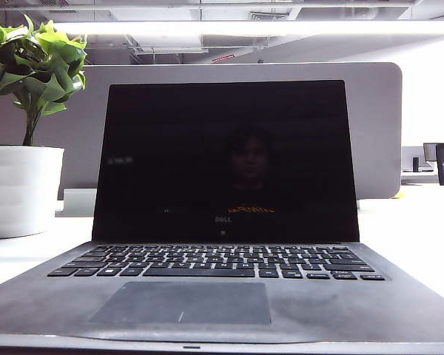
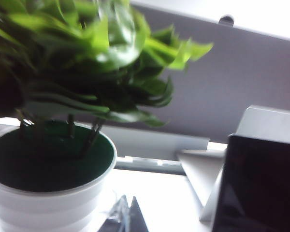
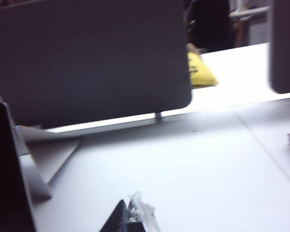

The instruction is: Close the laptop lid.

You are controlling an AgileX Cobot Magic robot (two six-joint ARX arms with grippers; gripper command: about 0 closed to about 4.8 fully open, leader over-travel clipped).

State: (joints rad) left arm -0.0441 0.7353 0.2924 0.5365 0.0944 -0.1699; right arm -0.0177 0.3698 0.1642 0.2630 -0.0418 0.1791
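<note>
The laptop lid [image 1: 226, 159] stands open and nearly upright, its glossy black screen facing the exterior camera above the keyboard [image 1: 214, 261]. Neither gripper shows in the exterior view. In the left wrist view my left gripper [image 2: 127, 209] is shut, its dark fingertips together well above the white table, between the plant pot and the lid's dark face [image 2: 261, 188], touching neither. In the right wrist view my right gripper [image 3: 128, 210] is also shut and holds nothing, hovering over the table to the side of the lid's edge [image 3: 5, 179].
A white pot [image 1: 18, 188] with a green plant [image 2: 87, 63] stands left of the laptop. Behind the laptop rises a big grey partition board [image 1: 374, 118] with a flat foot [image 3: 50, 154]. A yellow object [image 3: 199, 71] lies beyond the board.
</note>
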